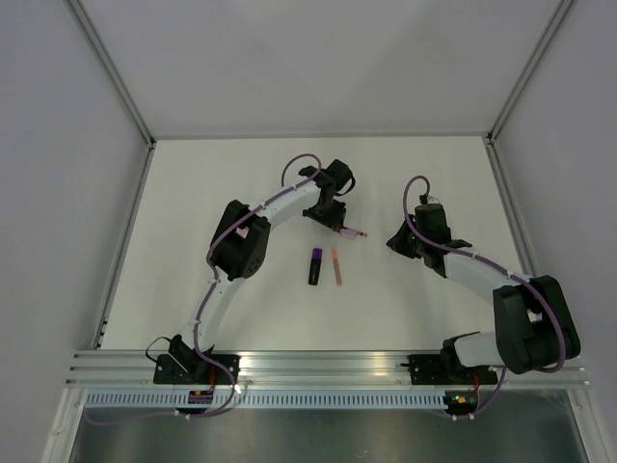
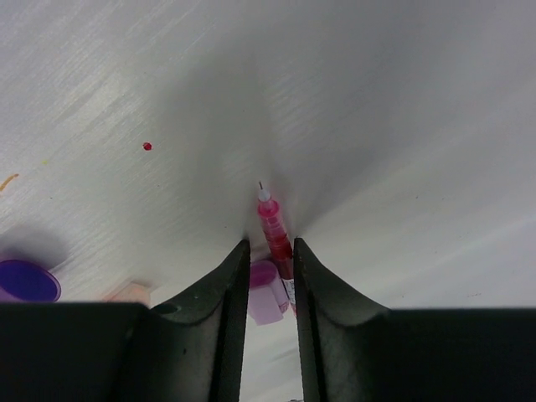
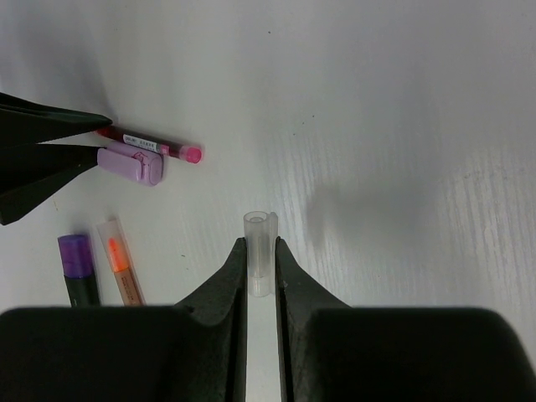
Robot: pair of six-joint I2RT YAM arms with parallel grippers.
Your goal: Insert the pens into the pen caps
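Note:
My left gripper [image 1: 337, 228] [image 2: 271, 244] is down at the table, its jaws narrowed around the front of a pink pen [image 2: 274, 228] [image 3: 151, 143]. The pen lies against one finger, and a lilac pen cap [image 2: 266, 295] [image 3: 131, 164] fills the gap beside it. My right gripper [image 1: 396, 241] [image 3: 260, 243] is shut on a clear pen cap [image 3: 260, 251], held open end forward above the table. A black pen with a purple end [image 1: 315, 267] [image 3: 78, 270] and an orange pen [image 1: 336, 267] [image 3: 121, 270] lie side by side mid-table.
The white table [image 1: 231, 193] has enclosure walls on three sides and an aluminium rail [image 1: 328, 365] along the near edge. A small red ink dot [image 2: 147, 146] marks the surface ahead of the left gripper.

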